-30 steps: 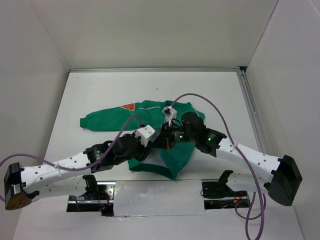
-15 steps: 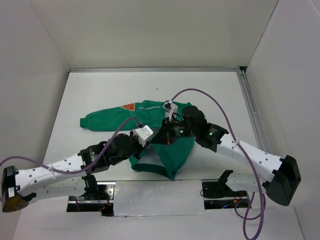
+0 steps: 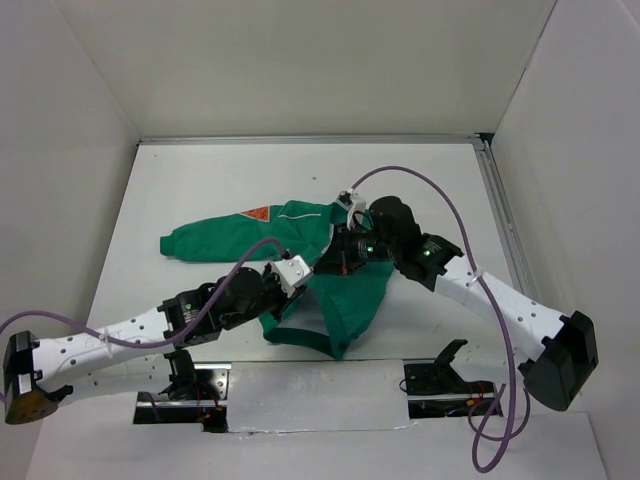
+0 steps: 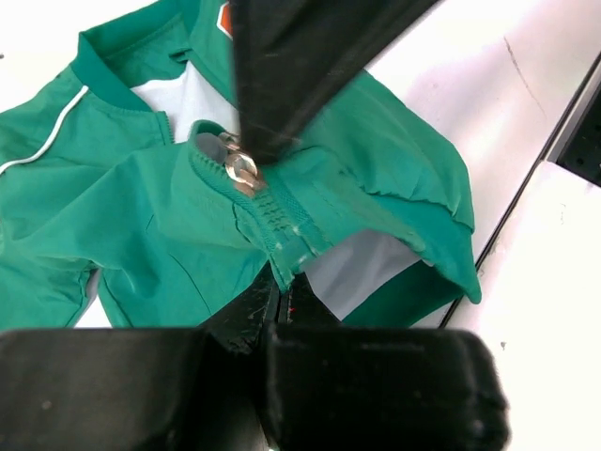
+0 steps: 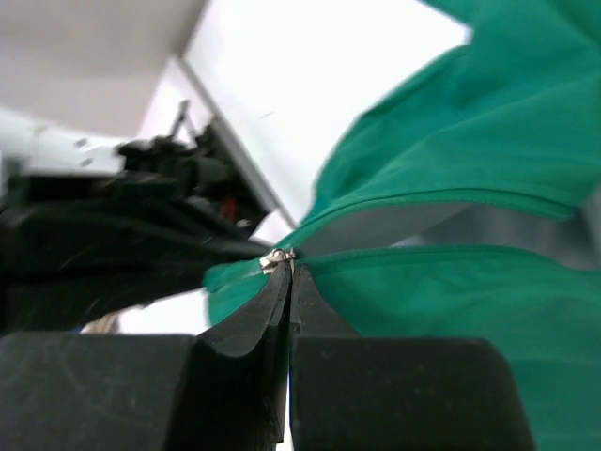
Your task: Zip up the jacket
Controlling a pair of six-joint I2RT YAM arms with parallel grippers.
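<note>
White table between white walls, with the green jacket spread flat near its middle, one sleeve stretched out to the left and the front partly open on white lining. Left gripper pressed together on the jacket's green zipper edge just below the silver zipper pull, cloth lifted off the surface there. Right gripper reaching in from the opposite side, jaws pinching that zipper pull at their very tips.
</note>
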